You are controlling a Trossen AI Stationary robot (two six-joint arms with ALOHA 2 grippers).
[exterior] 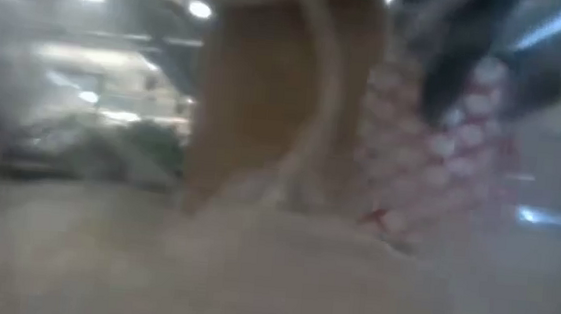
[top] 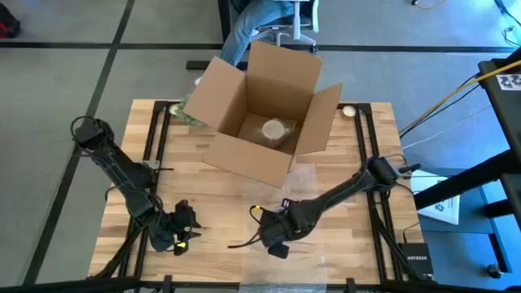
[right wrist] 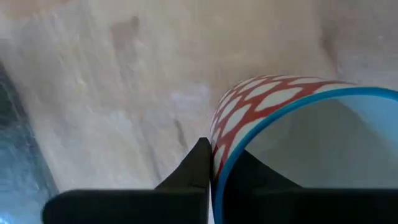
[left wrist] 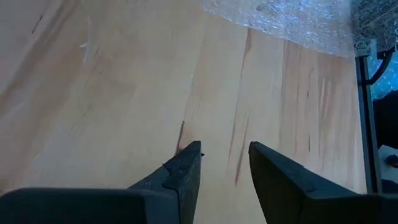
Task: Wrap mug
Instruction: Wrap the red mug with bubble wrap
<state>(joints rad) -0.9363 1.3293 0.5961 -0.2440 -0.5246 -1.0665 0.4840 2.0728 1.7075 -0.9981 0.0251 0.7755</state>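
In the high view, the left pincer (top: 181, 236) sits at the lower left of the light wooden tabletop (top: 212, 203), low over the boards. The left wrist view shows its two dark fingers (left wrist: 186, 171) spread with only bare wood between them, gripping nothing, and a sheet of clear bubble wrap (left wrist: 292, 22) lying farther off at the upper right of that frame.

At the upper centre of the high view stands an open brown cardboard box (top: 264, 114) with its flaps up and a pale crumpled wad (top: 274, 130) on its floor.

Lower centre, the right pincer (top: 277, 238) hangs near the front edge of the tabletop. In the right wrist view its fingers are pressed onto the wall of a mug with a red-and-white lattice pattern, a blue rim and a white inside (right wrist: 292, 118), one finger outside and one inside the rim. In the low view the mug's patterned side (exterior: 441, 160) fills the right of centre, blurred.
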